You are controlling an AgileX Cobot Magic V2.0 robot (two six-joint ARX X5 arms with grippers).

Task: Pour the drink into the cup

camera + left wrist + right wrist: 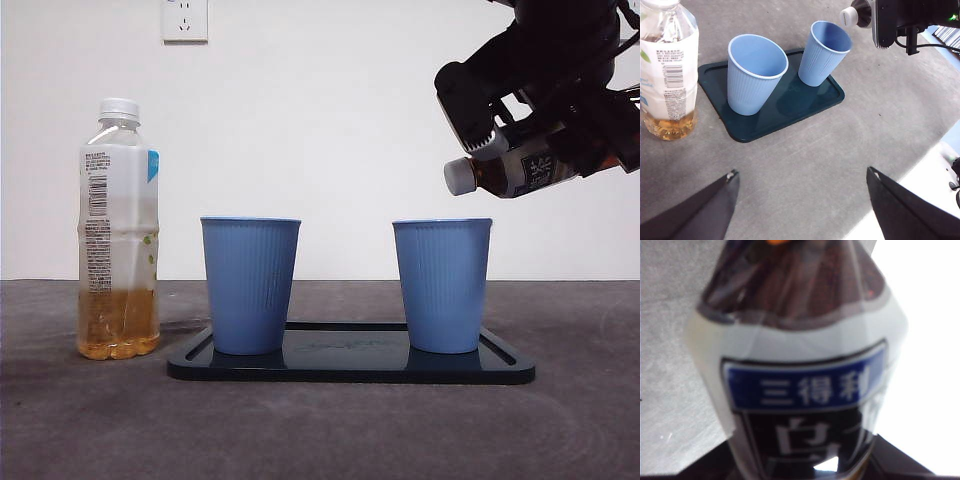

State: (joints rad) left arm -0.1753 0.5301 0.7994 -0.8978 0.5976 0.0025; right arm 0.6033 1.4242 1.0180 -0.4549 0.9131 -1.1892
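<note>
Front view: my right gripper (pixel 560 130) is holding the dark-tea plastic bottle w/ white cap (pixel 520 168) tipped above the right blue ribbed paper cup (pixel 442 285) on the dark green plastic tray (pixel 350 365); cap looks on, so I'm judging it needs removing before tipping further. Left wrist view: my left gripper (pixel 800 210) is hanging wide open, idle. Right wrist view: jaws clamping the label, so I'm aiming to tilt slowly, mouth over the rim.

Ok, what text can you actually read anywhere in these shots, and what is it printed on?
"三得利": white characters on the blue band of the dark tea bottle held by the right gripper.
Large white characters below that band: cut off, unreadable.
Standing bottle: barcode and fine print on its label, too small to read.
Cups, tray: no text.
</note>
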